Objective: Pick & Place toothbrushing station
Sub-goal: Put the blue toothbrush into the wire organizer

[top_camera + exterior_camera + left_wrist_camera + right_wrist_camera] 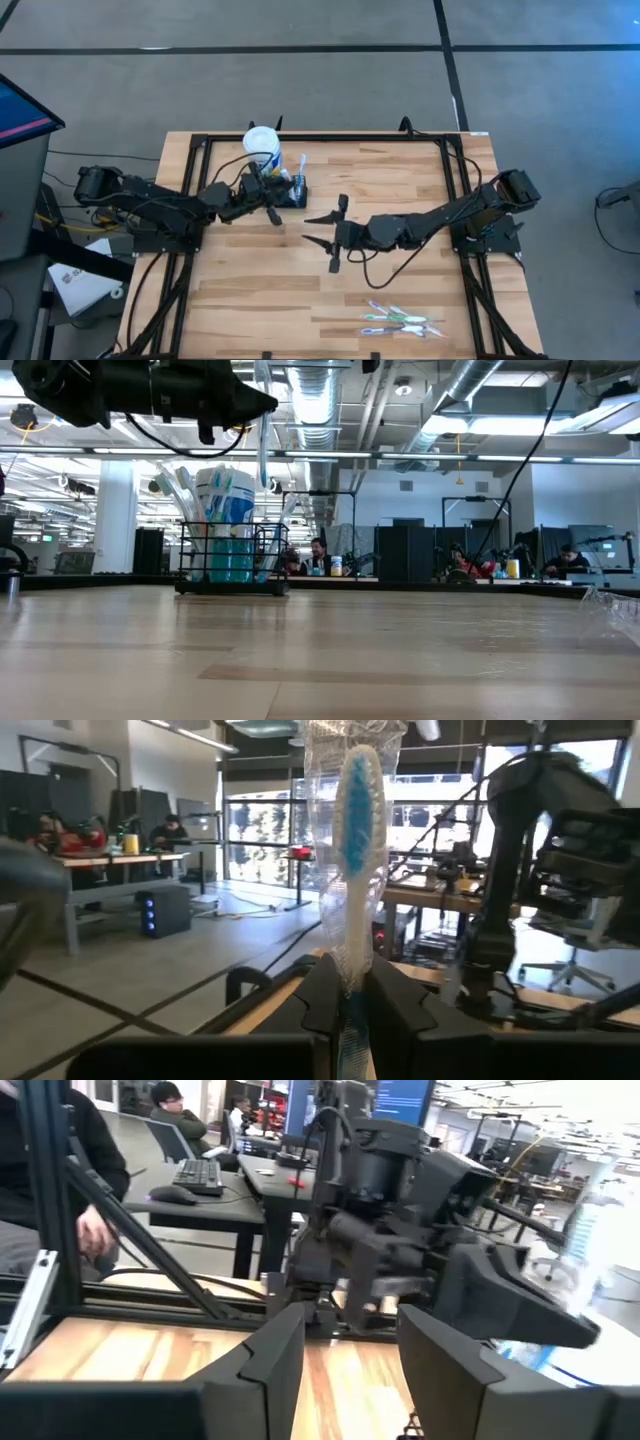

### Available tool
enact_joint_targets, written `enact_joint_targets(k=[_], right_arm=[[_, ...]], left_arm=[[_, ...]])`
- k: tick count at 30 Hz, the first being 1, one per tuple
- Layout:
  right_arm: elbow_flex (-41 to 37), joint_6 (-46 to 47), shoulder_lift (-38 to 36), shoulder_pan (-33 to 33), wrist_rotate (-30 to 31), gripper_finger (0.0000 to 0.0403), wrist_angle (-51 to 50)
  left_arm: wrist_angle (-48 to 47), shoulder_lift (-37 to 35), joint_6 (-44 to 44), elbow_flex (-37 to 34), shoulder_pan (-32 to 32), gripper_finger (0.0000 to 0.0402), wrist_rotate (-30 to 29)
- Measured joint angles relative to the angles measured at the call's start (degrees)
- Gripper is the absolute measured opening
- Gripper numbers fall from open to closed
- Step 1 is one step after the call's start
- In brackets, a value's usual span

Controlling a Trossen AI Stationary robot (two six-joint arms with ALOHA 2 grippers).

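**Left claw pinches a wrapped toothbrush beside the caddy; right claw partly open over bare wood**

We see the left claw [345, 1010] pressed together on the handle of a toothbrush [357, 840] in a clear wrapper; the brush stands upright between the fingers, its blue-and-white head uppermost; from above, this claw [262, 192] sits at about ten o'clock on the table [400, 175], just beside the caddy [293, 192].

We find the caddy, a small black open-top rack, at about eleven o'clock on the table, touching or just next to a white tub [261, 143] with a blue label; in the low view the caddy [232, 560] stands upright on the wood with the tub [224, 495] rising behind it.

The right claw [327, 230] sits near the table's centre, its fingers [323, 216] partly open and holding nothing; a cluster of more toothbrushes [400, 320] lies at about five o'clock, well apart from both claws.
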Motion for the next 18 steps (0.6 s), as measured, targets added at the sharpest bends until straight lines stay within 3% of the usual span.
enact_joint_targets(k=[18], right_arm=[[0.0,0.0,0.0,-0.1,0.1,0.0149,-2.9]], left_arm=[[1.9,10.5,1.3,4.3,3.1,0.002,-6.9]])
